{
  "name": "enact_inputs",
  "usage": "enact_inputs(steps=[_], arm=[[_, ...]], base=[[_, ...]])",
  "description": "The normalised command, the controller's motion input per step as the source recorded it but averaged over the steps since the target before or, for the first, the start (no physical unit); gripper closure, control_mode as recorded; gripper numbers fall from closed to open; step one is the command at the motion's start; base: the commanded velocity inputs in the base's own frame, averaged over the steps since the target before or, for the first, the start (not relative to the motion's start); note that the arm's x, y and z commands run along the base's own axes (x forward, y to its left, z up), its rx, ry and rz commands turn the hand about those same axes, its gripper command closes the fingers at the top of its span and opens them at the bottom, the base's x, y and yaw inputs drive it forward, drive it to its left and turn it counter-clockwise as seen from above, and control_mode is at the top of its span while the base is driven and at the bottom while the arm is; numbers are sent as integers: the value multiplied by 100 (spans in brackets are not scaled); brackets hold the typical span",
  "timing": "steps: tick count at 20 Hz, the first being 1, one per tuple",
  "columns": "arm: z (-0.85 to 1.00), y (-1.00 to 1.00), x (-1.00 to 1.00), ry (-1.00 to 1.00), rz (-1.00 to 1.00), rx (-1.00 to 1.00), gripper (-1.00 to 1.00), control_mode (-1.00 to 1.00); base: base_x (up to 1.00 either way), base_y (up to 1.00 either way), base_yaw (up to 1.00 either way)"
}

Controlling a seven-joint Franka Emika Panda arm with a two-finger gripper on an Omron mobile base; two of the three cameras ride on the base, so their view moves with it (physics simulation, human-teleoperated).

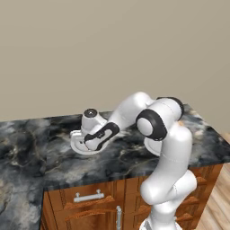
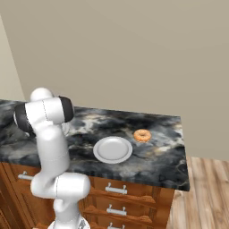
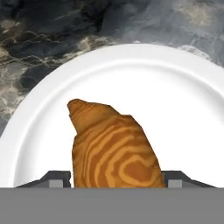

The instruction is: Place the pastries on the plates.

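Observation:
An orange-brown croissant (image 3: 111, 148) stands between my gripper's (image 3: 114, 179) two fingertips, right over a white plate (image 3: 175, 96). The tips flank its sides, and any gap there is too thin to make out. In the left base view the gripper (image 1: 90, 144) reaches down onto this plate (image 1: 76, 144) on the left part of the counter. A second white plate (image 2: 112, 150) lies bare near the counter's front. The ring doughnut (image 2: 142, 135) sits on the marble just behind and to the right of that plate.
The dark marble counter (image 2: 161, 156) ends at its right edge above a wooden floor (image 2: 205, 192). Wooden drawers with metal handles (image 1: 88, 196) run below the front edge. A plain beige wall stands behind.

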Motion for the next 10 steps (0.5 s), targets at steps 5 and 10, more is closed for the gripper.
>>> enact_inputs(steps=[5, 10], arm=[[37, -23, -4, -1, -3, 0, -100, -100], [58, -14, -15, -7, -2, 0, -100, -100]], base=[[0, 0, 0], [0, 0, 0]])
